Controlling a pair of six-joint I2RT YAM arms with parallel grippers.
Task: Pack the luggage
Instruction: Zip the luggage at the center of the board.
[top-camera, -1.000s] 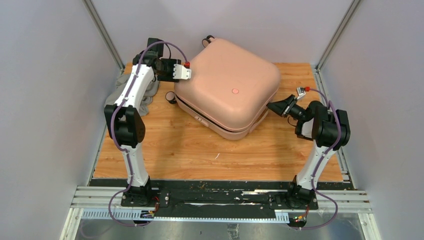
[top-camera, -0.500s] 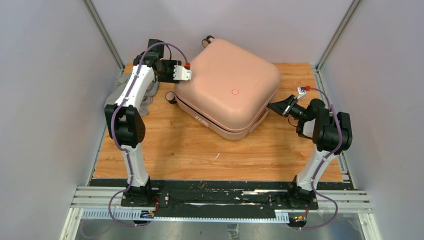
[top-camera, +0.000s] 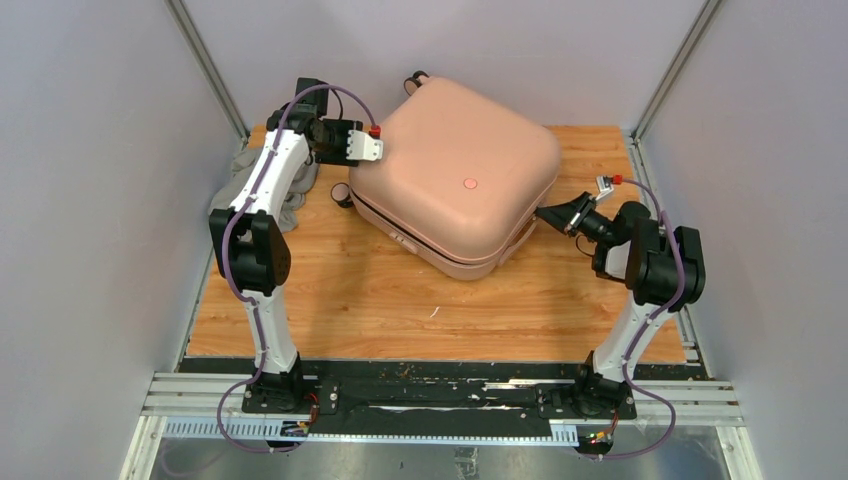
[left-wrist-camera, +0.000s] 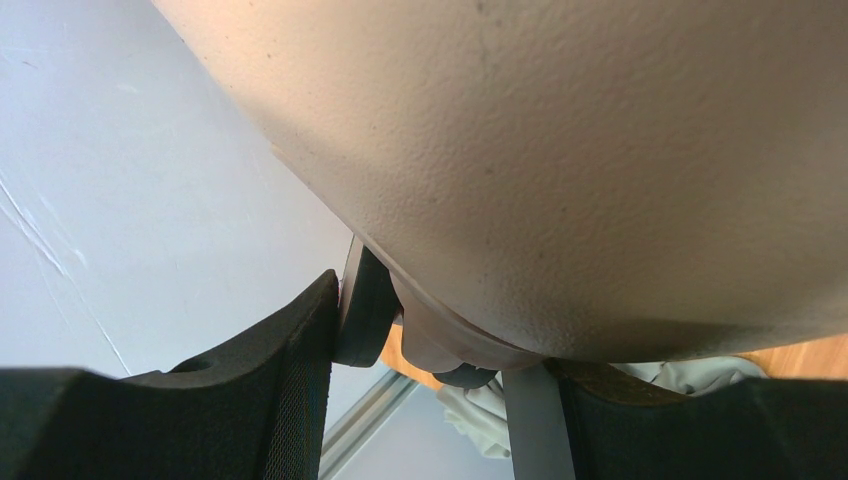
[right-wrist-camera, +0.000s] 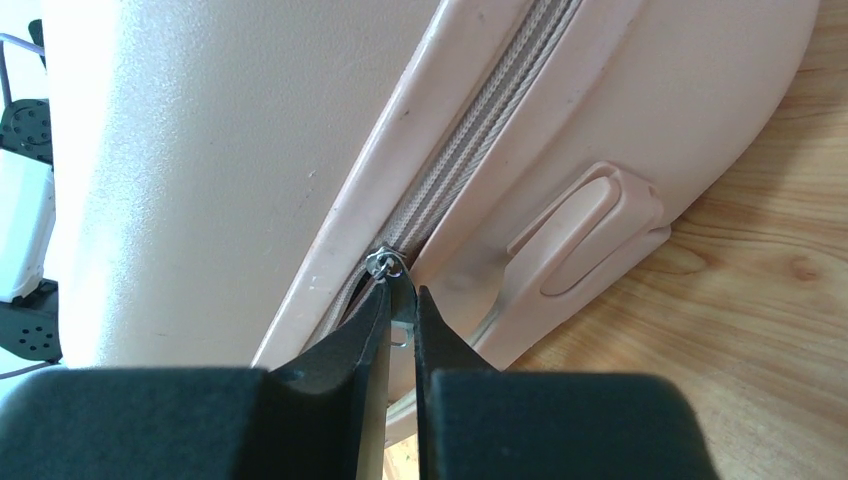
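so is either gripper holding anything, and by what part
The right gripper pinches the zipper pull of the luggage by its metal tab. The left gripper sits against a luggage corner; whether it grips cannot be told.

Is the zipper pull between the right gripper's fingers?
Yes, the right wrist view shows the right gripper pinching the metal zipper pull on the luggage.

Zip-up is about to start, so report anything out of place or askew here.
A grey cloth lies crumpled on the table's far left corner, partly under the left arm, outside the luggage, whose shell looks closed. The luggage also sits skewed to the table edges. Nothing looks damaged.
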